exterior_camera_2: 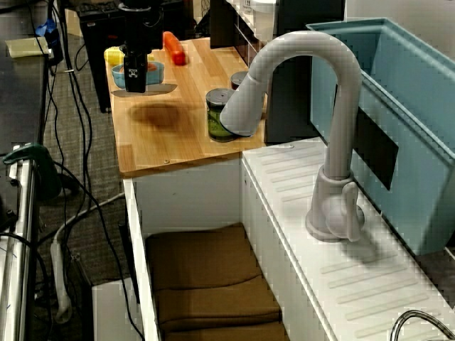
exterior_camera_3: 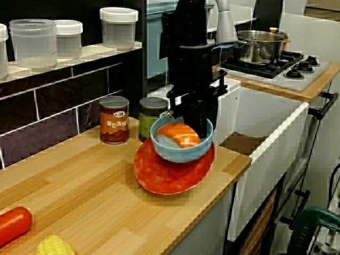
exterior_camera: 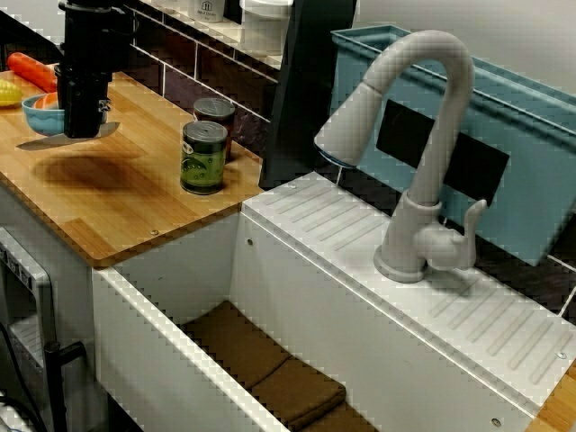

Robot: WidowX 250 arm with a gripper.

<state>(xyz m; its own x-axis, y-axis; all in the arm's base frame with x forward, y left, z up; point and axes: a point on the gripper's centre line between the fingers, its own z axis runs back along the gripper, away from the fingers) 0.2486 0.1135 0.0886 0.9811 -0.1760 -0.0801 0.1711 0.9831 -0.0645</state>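
My black gripper (exterior_camera_3: 197, 127) comes down on the far rim of a blue bowl (exterior_camera_3: 178, 151) and looks shut on it. An orange piece of food (exterior_camera_3: 178, 134) lies in the bowl. A red plate (exterior_camera_3: 164, 178) sits tilted right beneath the bowl, facing the view from the counter's end. What holds the plate is hidden. In the view from the side the gripper (exterior_camera: 81, 126) covers the bowl's (exterior_camera: 38, 115) right part, and the plate's grey edge (exterior_camera: 54, 139) hangs over a dark shadow on the wooden counter (exterior_camera: 135, 207).
A green can (exterior_camera: 203, 157) and a beans can (exterior_camera_3: 114, 119) stand by the tiled wall. A red carrot (exterior_camera: 31, 70) and yellow corn (exterior_camera_3: 53, 247) lie at the counter's far end. The sink (exterior_camera: 162, 360), faucet (exterior_camera: 423, 135) and blue bin (exterior_camera: 531, 171) lie beyond the cans.
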